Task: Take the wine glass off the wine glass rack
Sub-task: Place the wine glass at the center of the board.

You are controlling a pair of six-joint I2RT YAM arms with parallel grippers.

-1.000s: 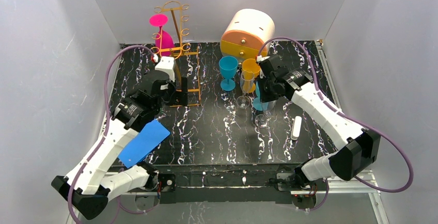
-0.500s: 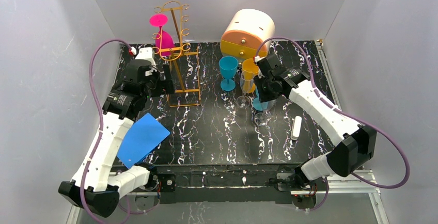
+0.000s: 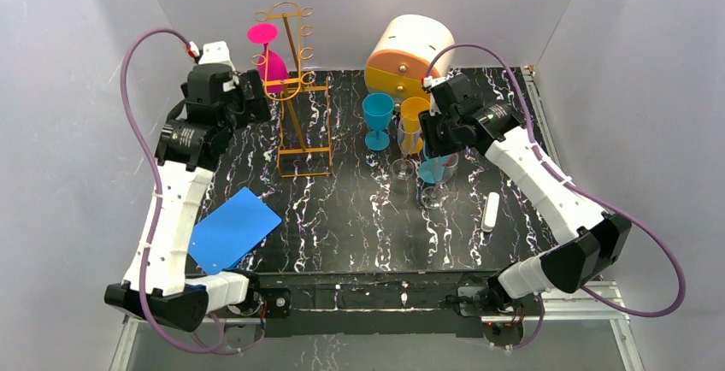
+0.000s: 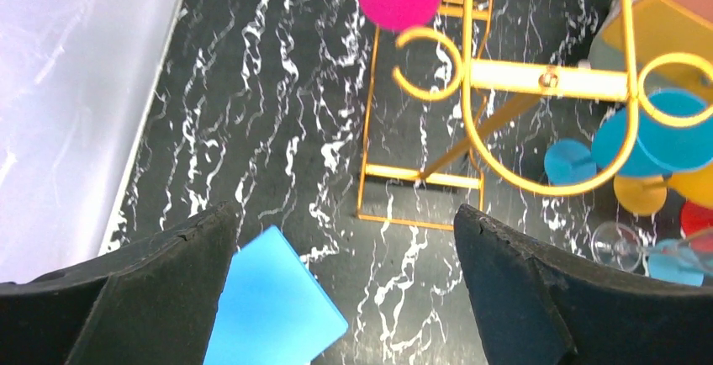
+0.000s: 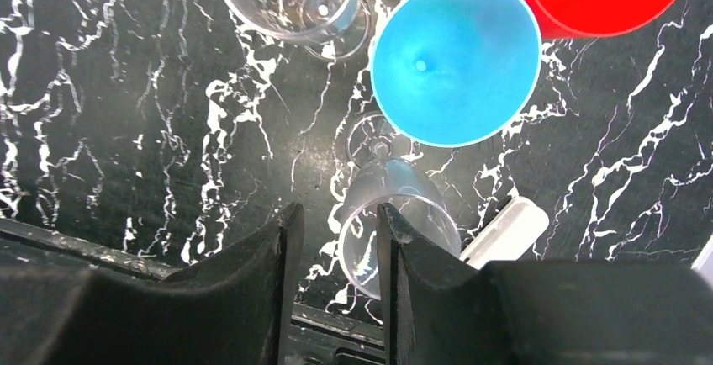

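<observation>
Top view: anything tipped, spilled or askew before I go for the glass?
Nothing stands out. The pink wine glass hangs bowl-down on the upright wine glass rack, the loose glasses to its right stand upright, and no spill or breakage shows.

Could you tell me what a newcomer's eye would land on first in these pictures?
Most likely the bright pink wine glass hanging upside down on the gold wine glass rack at the back left, with the left gripper open and facing it. Next comes the cluster of coloured and clear glasses mid-table below the right gripper, in front of the cream-and-orange drawer box.
</observation>
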